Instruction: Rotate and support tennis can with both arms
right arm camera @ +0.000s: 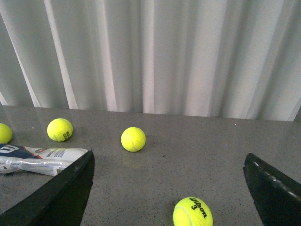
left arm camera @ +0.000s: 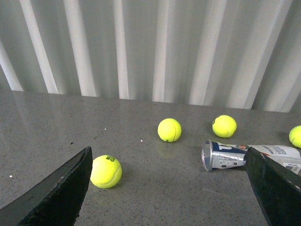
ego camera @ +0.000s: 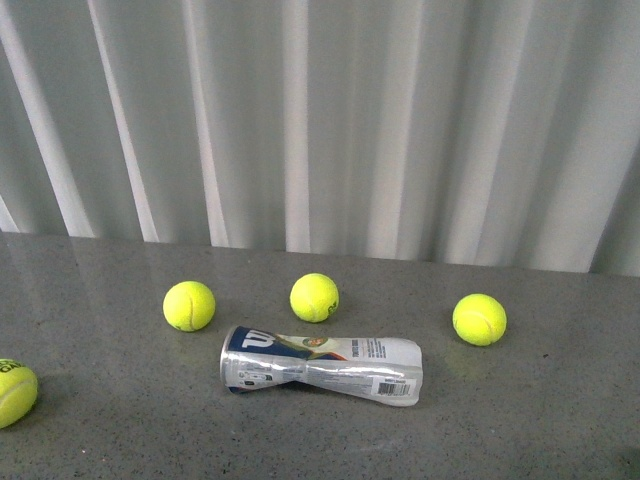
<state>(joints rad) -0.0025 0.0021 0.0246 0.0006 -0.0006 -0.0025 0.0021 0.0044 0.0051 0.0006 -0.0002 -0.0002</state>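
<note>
The tennis can lies on its side on the grey table, dented in the middle, its open silver rim pointing left and its blue-and-white label up. Neither arm shows in the front view. In the left wrist view the can lies ahead, partly behind one black finger; my left gripper is open and holds nothing. The right wrist view catches the can at the picture's edge, beside a finger. My right gripper is open over the table, a tennis ball between its fingers.
Several yellow tennis balls lie around the can: one behind its rim end, one behind its middle, one to its right, one at the left edge. Another ball sits between my right fingers. White curtain folds close off the back.
</note>
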